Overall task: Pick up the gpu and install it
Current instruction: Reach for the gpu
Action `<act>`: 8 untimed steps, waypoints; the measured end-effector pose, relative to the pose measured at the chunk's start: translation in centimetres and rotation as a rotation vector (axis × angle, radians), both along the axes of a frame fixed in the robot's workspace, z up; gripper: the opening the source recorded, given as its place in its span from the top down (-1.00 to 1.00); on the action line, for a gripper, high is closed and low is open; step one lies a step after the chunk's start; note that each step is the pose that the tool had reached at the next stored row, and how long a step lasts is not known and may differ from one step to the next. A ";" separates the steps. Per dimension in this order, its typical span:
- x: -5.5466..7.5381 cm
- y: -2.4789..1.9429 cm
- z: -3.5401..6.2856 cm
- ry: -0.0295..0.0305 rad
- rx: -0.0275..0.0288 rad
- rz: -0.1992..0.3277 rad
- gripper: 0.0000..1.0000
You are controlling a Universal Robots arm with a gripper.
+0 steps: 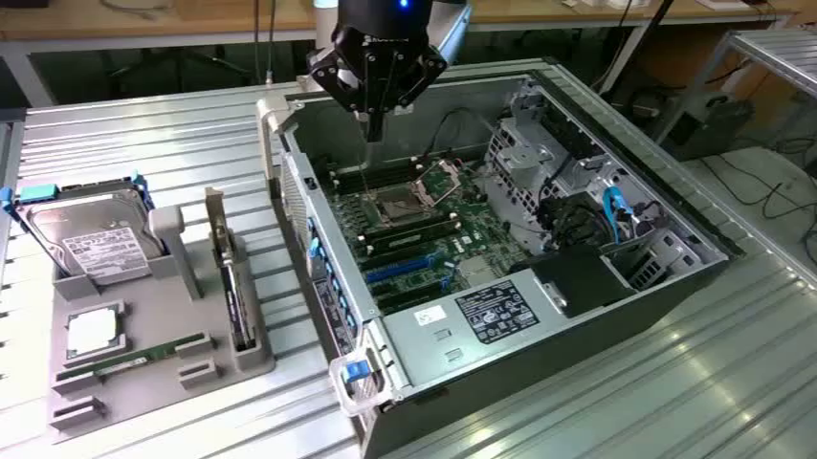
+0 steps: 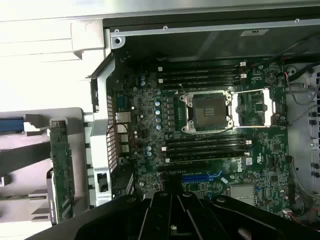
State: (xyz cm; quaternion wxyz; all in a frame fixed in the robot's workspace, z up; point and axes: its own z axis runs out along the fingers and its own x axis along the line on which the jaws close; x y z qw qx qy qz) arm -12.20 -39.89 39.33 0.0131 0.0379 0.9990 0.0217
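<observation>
Gripper (image 1: pixel 373 132) is fully closed, fingers pressed together, nothing in them. It hangs over the open case (image 1: pixel 575 373), above the motherboard (image 1: pixel 422 234) and clear of it. In the wrist view the gripper (image 2: pixel 172 194) looks straight down on the motherboard (image 2: pixel 150 125), with the socket (image 2: pixel 209 111) near the middle and a blue slot (image 2: pixel 200 176) close to the fingers.

Gpu (image 1: pixel 231 287) is not picked up. It stands on edge in a slot of the gray tray (image 1: pixel 153 306), on the exterior view's left of the case, silver bracket end up. It is well apart from the gripper. In the wrist view the gpu (image 2: pixel 61 170) shows edge-on as a green board outside the case wall, in the tray (image 2: pixel 30 150).

Also on the tray are 1 hard drive (image 1: pixel 90 244) with a white label, propped upright, 1 CPU (image 1: pixel 92 332) lying flat, and 1 RAM stick (image 1: pixel 128 360) lying flat near the tray's front. Tray and case both sit on the ribbed metal table (image 1: pixel 153 134). In the exterior view the socket (image 1: pixel 389 208) and blue slots (image 1: pixel 396 273) show inside the case.
</observation>
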 end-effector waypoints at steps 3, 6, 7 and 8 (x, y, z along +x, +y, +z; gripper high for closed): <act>0.0 0.00 0.00 0.0000 0.0001 0.000 0.79; 0.0 0.00 0.00 0.0000 0.0000 0.000 0.79; 0.0 0.00 0.00 0.0000 0.0000 0.000 0.79; 0.0 0.00 0.00 0.0000 0.0000 0.000 0.79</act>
